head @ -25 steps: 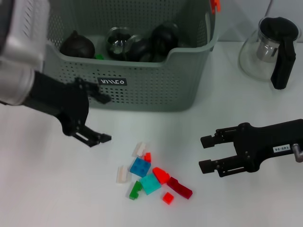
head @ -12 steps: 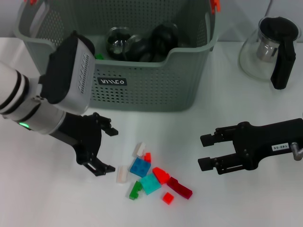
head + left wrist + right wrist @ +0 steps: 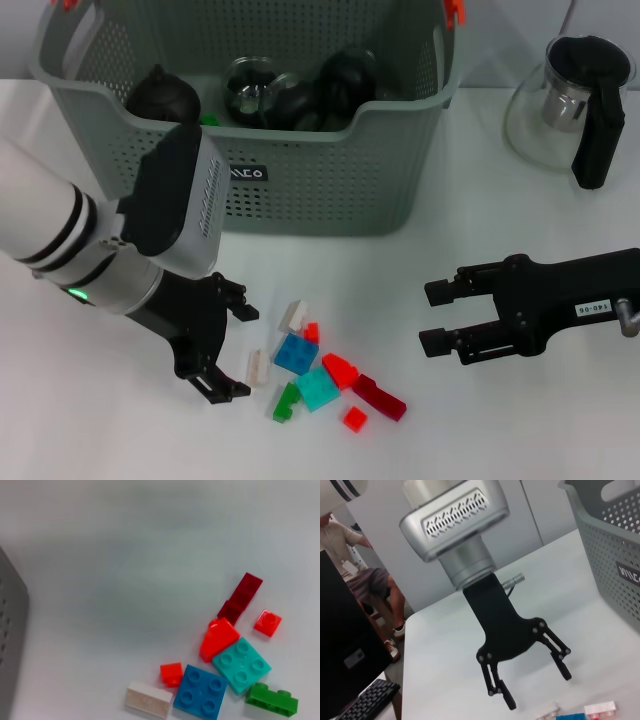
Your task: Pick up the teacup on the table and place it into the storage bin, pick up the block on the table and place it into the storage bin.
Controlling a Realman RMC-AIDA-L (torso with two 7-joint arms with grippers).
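Several small blocks lie loose on the white table: a white block (image 3: pixel 258 367), a blue block (image 3: pixel 296 353), a teal block (image 3: pixel 318 388), a green block (image 3: pixel 287 401) and red ones (image 3: pixel 340 370). My left gripper (image 3: pixel 240 351) hangs open just left of the white block, its fingers straddling bare table. The left wrist view shows the same pile, with the blue block (image 3: pixel 200 696) beside the white block (image 3: pixel 147 700). Dark round objects sit inside the storage bin (image 3: pixel 330 170). My right gripper (image 3: pixel 430 319) rests open at the right, apart from the blocks.
A glass teapot (image 3: pixel 575 100) with a black handle stands at the far right. The storage bin's wall (image 3: pixel 10 630) edges the left wrist view. The right wrist view shows the left gripper (image 3: pixel 536 687) over the table, with a person and a keyboard beyond it.
My left arm has swung down from in front of the bin towards the blocks, and its open gripper now sits beside the white block. The right arm has not moved.
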